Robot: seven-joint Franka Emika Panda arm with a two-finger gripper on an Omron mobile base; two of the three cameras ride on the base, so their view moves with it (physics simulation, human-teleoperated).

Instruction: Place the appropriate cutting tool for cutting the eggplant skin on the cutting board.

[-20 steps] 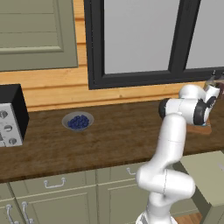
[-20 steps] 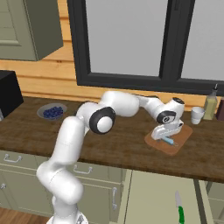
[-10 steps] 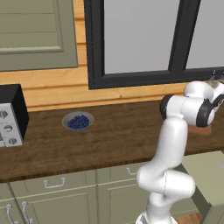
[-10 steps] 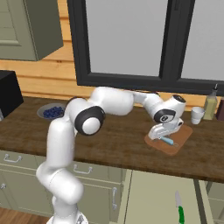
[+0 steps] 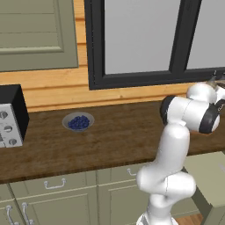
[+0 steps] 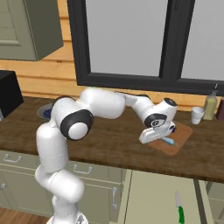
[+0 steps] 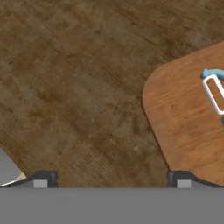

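- Since a second ago the hand has drawn back from the board (image 6: 177,140) toward the arm's base side, its wrist rolling as it goes; the board and what lies on it have stayed put.
- Lying flat on the board is a peeler (image 7: 214,89) with a light-blue handle and a white loop head, which suits eggplant skin, so the placing looks done.
- Nothing sits between the tips of the gripper (image 7: 111,178); they stand far apart, at the two sides of the hand view, with bare countertop (image 7: 70,87) between them. That fits a release followed by a retreat.
- A dark roundish lump at the board's far edge, just behind the hand in the right base view, is probably the eggplant (image 6: 173,127), though it is mostly hidden.
- A green-handled knife (image 6: 179,210) lies low down, off the counter; judged the wrong tool for skin, it is left alone.
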